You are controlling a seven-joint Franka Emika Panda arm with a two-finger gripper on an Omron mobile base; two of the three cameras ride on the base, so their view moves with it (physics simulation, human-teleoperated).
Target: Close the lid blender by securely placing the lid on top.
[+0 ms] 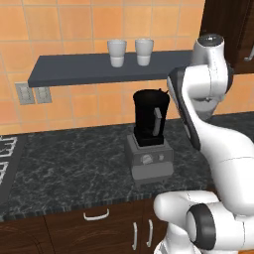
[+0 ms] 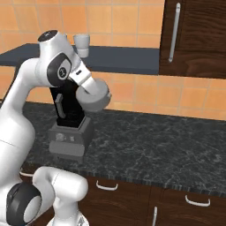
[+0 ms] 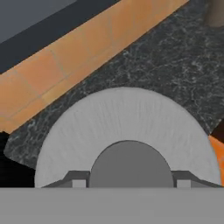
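One light, stiff round grey lid [image 3: 127,135], pinched by its centre knob in the gripper [image 3: 130,183], right of the tall black blender jar [image 1: 150,118]

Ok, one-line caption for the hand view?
Hand shut on the round grey lid's centre knob, above the dark marbled counter beside the orange tiled wall.

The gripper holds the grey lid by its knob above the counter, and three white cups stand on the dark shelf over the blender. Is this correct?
Not quite: the left base view shows two white cups on the dark shelf, not three. The rest holds: in the hand view the gripper is shut on the knob of the grey lid above the counter, and the blender stands below the shelf.
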